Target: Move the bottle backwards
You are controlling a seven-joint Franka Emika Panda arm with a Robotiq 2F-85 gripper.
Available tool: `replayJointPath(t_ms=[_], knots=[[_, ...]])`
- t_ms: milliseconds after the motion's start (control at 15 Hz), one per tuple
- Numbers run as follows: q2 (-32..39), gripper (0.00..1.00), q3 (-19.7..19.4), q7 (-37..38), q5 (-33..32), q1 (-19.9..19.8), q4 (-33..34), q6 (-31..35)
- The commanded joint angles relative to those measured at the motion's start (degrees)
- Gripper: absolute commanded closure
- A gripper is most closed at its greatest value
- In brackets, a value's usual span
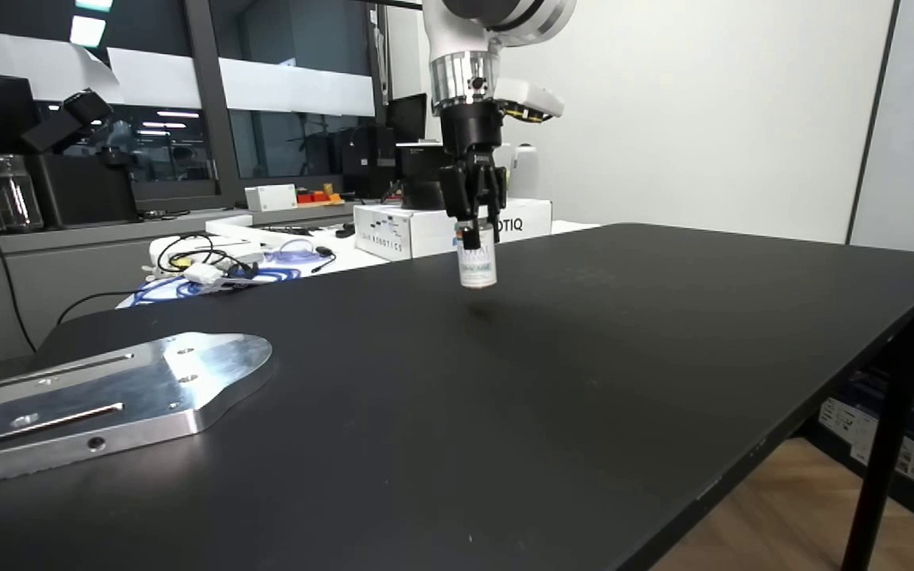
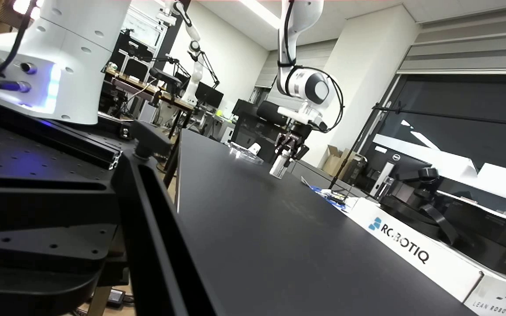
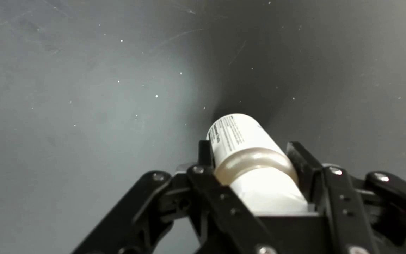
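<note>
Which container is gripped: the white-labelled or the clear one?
The white-labelled bottle, held between the fingers above the table; the clear container stands apart.

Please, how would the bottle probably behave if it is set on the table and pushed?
The bottle is probably stiff: no dent shows where the gripper holds it. Standing, it might tip if pushed high, being taller than wide. On its side, it would likely roll, because its body looks round.

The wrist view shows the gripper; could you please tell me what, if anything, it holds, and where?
The gripper holds the bottle by both sides of its upper part, below the cap.
</note>
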Motion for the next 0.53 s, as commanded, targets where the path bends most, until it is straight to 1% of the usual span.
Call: replayJointPath(t_ms=[0, 333, 400, 467], knots=[[3.31, 0.69, -0.01, -0.06, -1.01, 0.47, 4.63, -1.84], [4.94, 0.69, -0.14, 0.04, -1.49, 0.98, 6.12, -1.45], [4.89, 0.42, -0.15, 0.36, -1.51, 1.03, 6.27, -1.64], [4.72, 0.18, -0.21, 0.40, -1.75, 1.14, 6.40, -1.75]])
